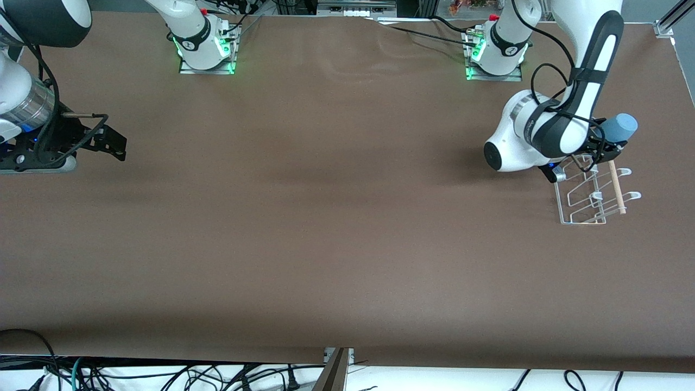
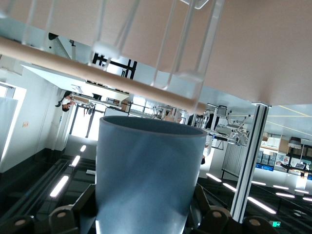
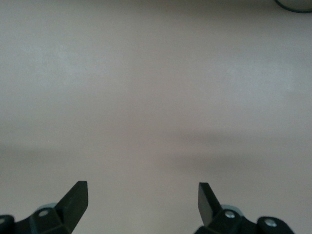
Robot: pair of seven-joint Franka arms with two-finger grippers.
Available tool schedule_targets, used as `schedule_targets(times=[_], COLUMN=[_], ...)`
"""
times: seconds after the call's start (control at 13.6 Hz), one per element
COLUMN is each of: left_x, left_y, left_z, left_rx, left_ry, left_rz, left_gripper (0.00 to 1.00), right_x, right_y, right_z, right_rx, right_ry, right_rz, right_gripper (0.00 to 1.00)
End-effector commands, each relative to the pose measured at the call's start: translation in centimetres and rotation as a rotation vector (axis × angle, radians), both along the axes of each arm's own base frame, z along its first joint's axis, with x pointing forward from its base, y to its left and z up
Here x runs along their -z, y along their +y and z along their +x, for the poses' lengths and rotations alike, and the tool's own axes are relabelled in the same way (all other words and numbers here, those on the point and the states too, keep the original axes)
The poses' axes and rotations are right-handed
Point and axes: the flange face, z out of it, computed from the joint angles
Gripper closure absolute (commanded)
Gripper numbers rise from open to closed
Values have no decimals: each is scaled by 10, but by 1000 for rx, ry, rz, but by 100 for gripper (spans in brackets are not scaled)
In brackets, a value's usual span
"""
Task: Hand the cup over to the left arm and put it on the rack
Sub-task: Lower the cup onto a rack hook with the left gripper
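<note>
My left gripper [image 1: 607, 145] is shut on the light-blue cup [image 1: 619, 128] and holds it upside down, just above the rack's end farthest from the front camera. The white wire rack [image 1: 589, 196] with its wooden dowel [image 1: 615, 187] stands at the left arm's end of the table. In the left wrist view the cup [image 2: 146, 175] fills the space between the fingers, with the dowel [image 2: 97, 75] and the rack's wire loops [image 2: 187, 73] close to its rim. My right gripper [image 1: 111, 144] is open and empty, waiting at the right arm's end of the table; its fingertips [image 3: 78, 197] show over bare table.
The brown table [image 1: 326, 217] stretches wide between the two arms. The arm bases [image 1: 206, 46] stand along the edge farthest from the front camera. Cables [image 1: 163, 374] hang below the edge nearest the front camera.
</note>
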Motion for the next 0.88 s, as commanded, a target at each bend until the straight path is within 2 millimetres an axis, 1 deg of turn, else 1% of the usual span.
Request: schedule_targets(times=[0.0,0.29,0.81], left_x=[13,34,55], left_y=[1,1,2], left_z=[-21,-29,-26], left_rx=[48,65,112], left_ry=[-53,-40,-13], left_rz=[26,11,-1], left_gripper=[97,95,94], right_x=[-4,-2,-4], right_y=[-8,-11,-11], right_z=[-2,1,2], right_rx=[-16,-12,-9], right_ry=[6,14,9], right_rz=[1,2,3], right_gripper=[0,0,0])
